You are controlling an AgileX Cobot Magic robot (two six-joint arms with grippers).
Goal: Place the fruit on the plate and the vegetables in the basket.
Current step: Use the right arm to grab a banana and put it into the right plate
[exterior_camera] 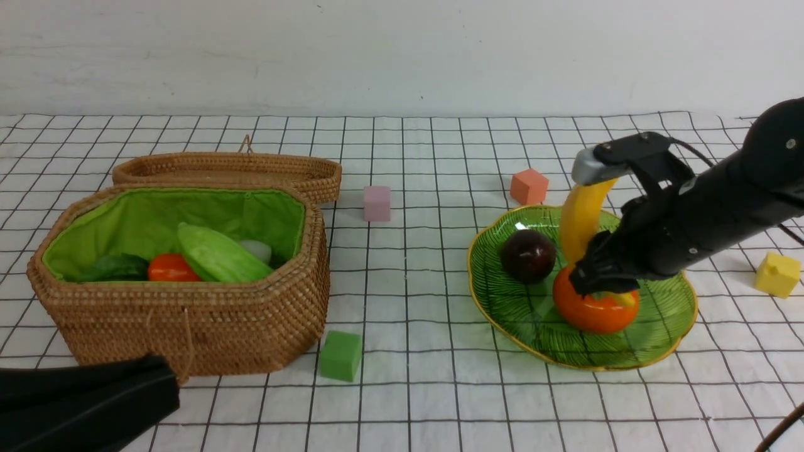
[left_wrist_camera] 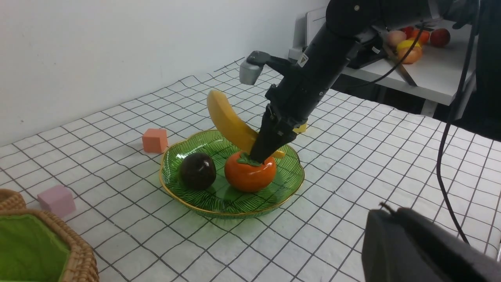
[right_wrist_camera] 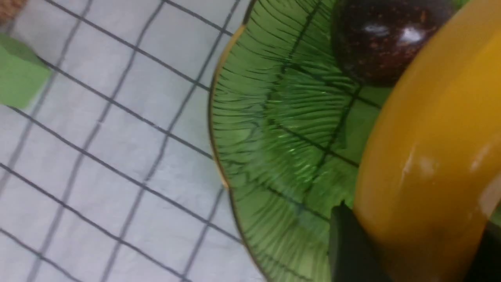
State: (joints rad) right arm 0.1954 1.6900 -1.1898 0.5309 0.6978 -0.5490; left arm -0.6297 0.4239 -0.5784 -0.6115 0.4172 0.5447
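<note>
My right gripper (exterior_camera: 597, 285) is shut on the lower end of the yellow banana (exterior_camera: 581, 220) and holds it upright over the green glass plate (exterior_camera: 502, 301), its tips just above the orange persimmon (exterior_camera: 590, 311). The dark purple mangosteen (exterior_camera: 527, 255) also lies on the plate. The brown rattan basket (exterior_camera: 188, 320) at the left holds the light-green gourd (exterior_camera: 220, 254), the carrot (exterior_camera: 169, 269), the white radish (exterior_camera: 257, 250) and dark green leaves; I cannot make out the eggplant. My left gripper (exterior_camera: 169, 383) is shut and empty, raised in front of the basket.
The flat rattan lid (exterior_camera: 232, 169) leans behind the basket. Foam cubes lie about: pink (exterior_camera: 377, 203), orange (exterior_camera: 529, 186) behind the plate, green (exterior_camera: 340, 355) by the basket's front corner, yellow (exterior_camera: 777, 274) at the far right. A side table with other fruit (left_wrist_camera: 411, 47) stands beyond the cloth.
</note>
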